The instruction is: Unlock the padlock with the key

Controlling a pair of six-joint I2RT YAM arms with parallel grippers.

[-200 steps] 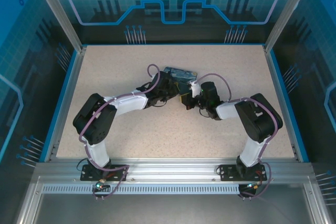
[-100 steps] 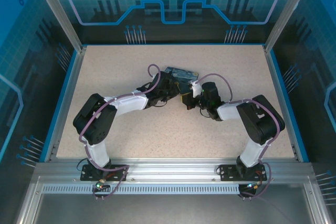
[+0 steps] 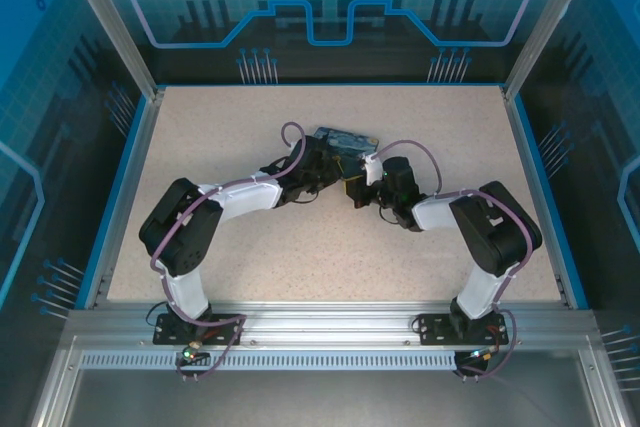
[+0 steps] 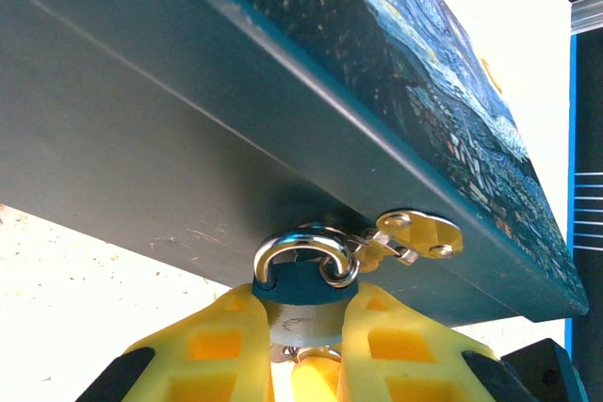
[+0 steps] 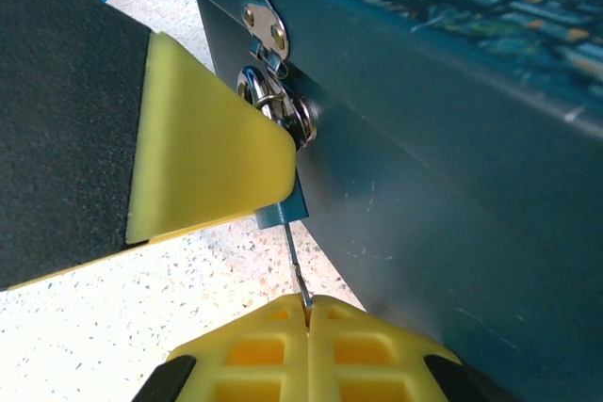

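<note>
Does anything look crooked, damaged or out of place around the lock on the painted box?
Nothing stands out. The padlock hangs from the box's hasp, shackle closed, held by the left gripper. The right gripper pinches the key, its tip at the padlock's underside. Faint scuffs mark the box's side.

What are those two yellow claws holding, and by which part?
The left gripper pinches the padlock by its blue body. The right gripper pinches the key by its near end.
</note>
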